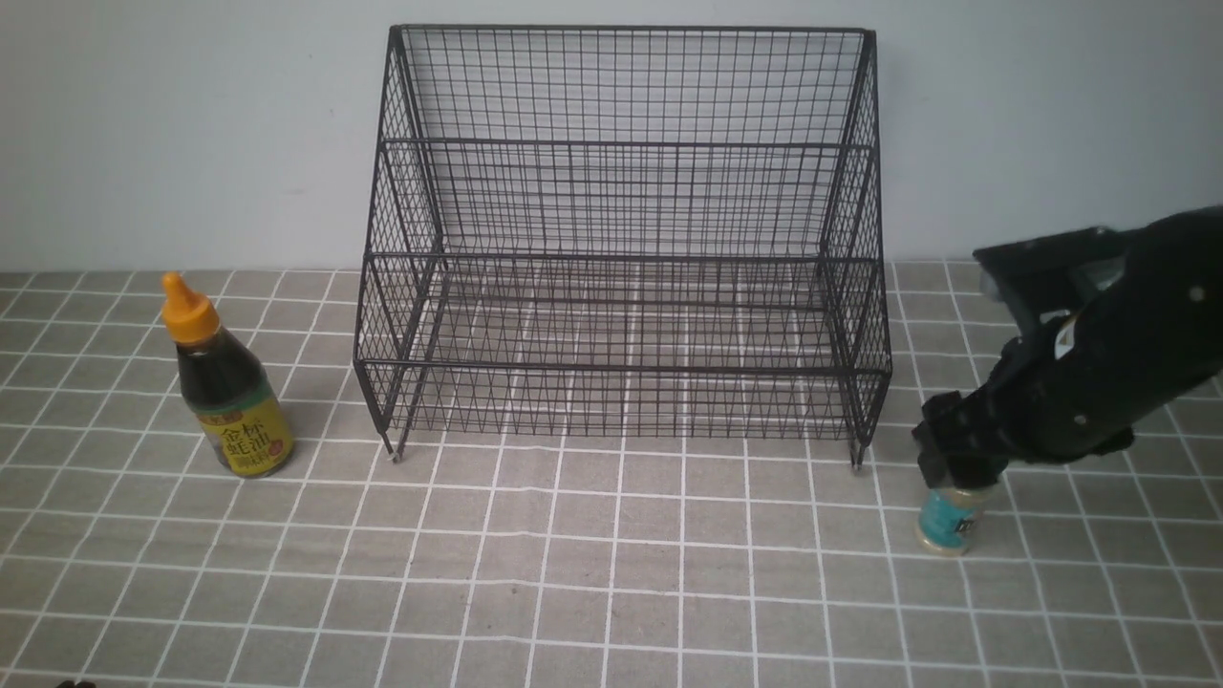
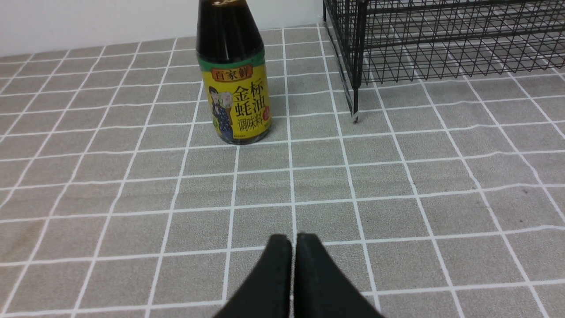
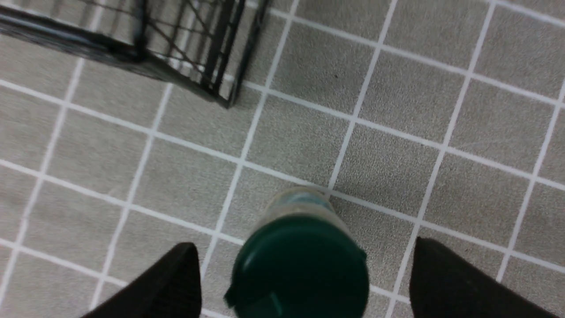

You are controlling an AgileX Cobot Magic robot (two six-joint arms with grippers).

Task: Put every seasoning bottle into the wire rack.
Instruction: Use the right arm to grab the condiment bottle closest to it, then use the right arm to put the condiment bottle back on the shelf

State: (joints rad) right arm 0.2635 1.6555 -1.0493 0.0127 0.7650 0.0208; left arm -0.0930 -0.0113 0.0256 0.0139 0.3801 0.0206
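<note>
Grey-tiled counter (image 1: 611,573) underneath. Straddles shaker (image 1: 951,521) with right end effector (image 3: 309,269) splayed wide, not yet gripping, just beside wire rack (image 1: 621,239), likely lining up a grasp. Holds left end effector (image 2: 293,265) pinched shut, empty, facing sauce bottle (image 1: 234,401) standing left of rack.

Sauce bottle (image 1: 229,401) stands left of the wire rack (image 1: 621,366), shaker (image 1: 951,521) off its front-right corner.

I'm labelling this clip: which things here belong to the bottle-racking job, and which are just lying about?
Job: dark-sauce bottle; green-capped shaker; wire rack; right hand, open around the shaker; left hand, shut.
Just there: checked tablecloth; pale wall.
</note>
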